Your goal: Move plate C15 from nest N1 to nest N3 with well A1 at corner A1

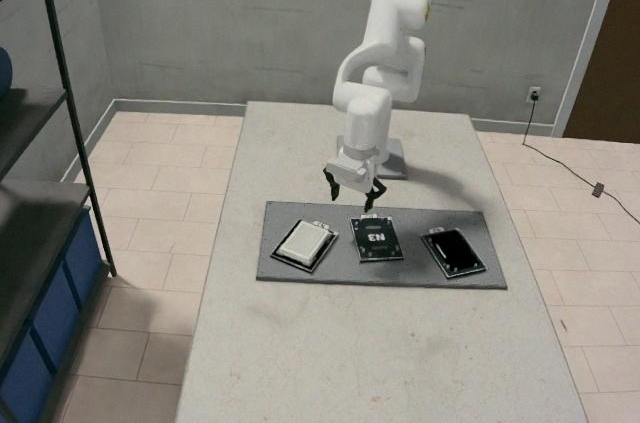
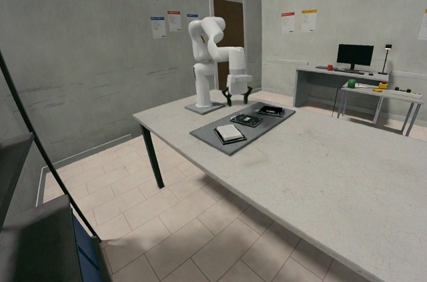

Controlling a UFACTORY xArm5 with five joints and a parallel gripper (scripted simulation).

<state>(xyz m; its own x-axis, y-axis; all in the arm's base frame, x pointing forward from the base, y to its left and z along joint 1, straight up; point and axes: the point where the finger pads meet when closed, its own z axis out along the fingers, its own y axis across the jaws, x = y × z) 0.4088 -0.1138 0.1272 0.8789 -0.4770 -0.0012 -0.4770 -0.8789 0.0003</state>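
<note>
A grey deck (image 1: pixel 343 267) on the table holds three nests in a row. The left nest carries a white plate (image 1: pixel 303 243), also seen in the exterior view (image 2: pixel 229 132). The middle nest (image 1: pixel 376 238) is empty, with white N3 lettering on its dark floor; it also shows in the exterior view (image 2: pixel 246 119). The right nest carries a black plate (image 1: pixel 453 251), also seen in the exterior view (image 2: pixel 271 110). The plate labels and nest signs are too small to read. My gripper (image 1: pixel 354 196) (image 2: pixel 237 97) is open and empty. It hangs above the deck's far edge, between the left and middle nests.
The arm's base (image 1: pixel 385 157) stands on the table behind the deck. A dark shelf rack (image 1: pixel 46 191) stands on the floor to the left of the table. A desk with a monitor (image 2: pixel 355 55) stands by the far wall.
</note>
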